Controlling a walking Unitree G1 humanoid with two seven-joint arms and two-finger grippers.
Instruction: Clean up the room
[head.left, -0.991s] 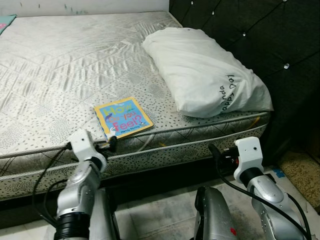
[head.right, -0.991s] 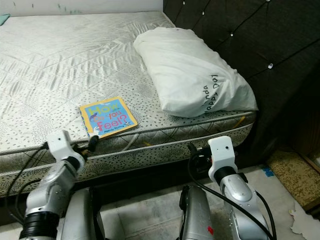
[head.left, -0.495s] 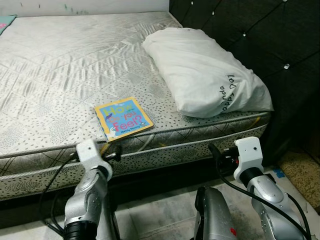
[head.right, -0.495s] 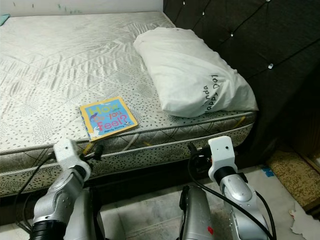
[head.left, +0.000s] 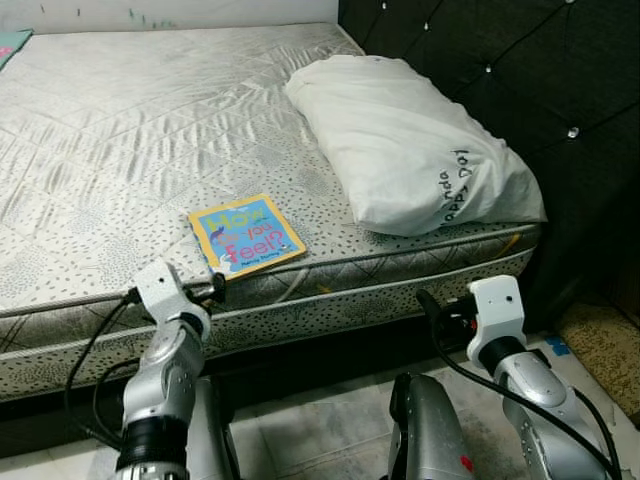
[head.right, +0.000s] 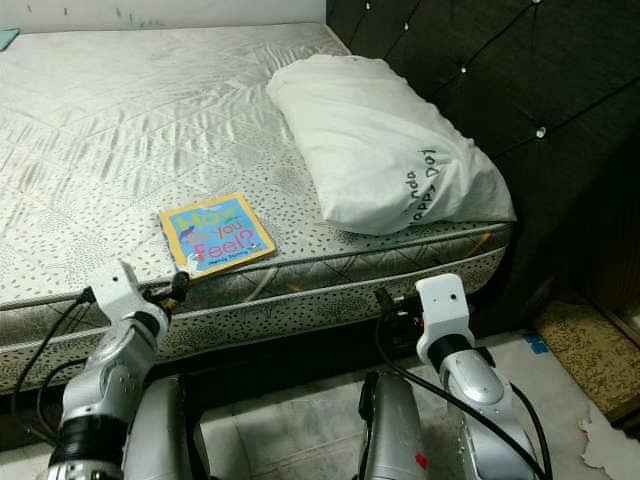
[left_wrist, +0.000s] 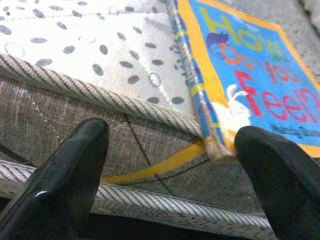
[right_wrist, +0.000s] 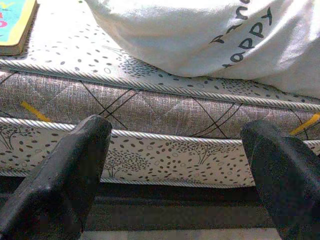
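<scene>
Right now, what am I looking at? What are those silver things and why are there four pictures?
The silver things are a robot's two arms. Two pictures come from cameras in its head, looking down at a bed. Two come from cameras on its wrists, looking along its black fingers. On the mattress lie a white pillow and a colourful book near the edge. The left gripper is open, just below the book's corner at the mattress edge, touching nothing. The right gripper is open too, facing the mattress side under the pillow. Nothing is held.
</scene>
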